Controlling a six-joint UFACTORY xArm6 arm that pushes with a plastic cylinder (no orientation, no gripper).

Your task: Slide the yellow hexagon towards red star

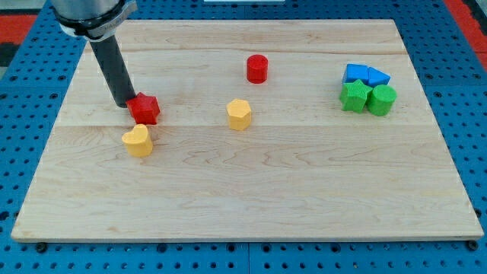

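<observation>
Our end effector, bare rod, grips nothing; my tip (125,104) seemingly touching red star (144,108), frame's left. Risk: we nudge star, yellow hexagon (239,114) untouched.

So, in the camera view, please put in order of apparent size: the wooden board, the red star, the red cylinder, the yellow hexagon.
1. Wooden board, by far the largest.
2. Red star, slightly wider than the others.
3. Yellow hexagon and red cylinder look alike; the cylinder lies nearer the view's top, so I do not rank them.
</observation>
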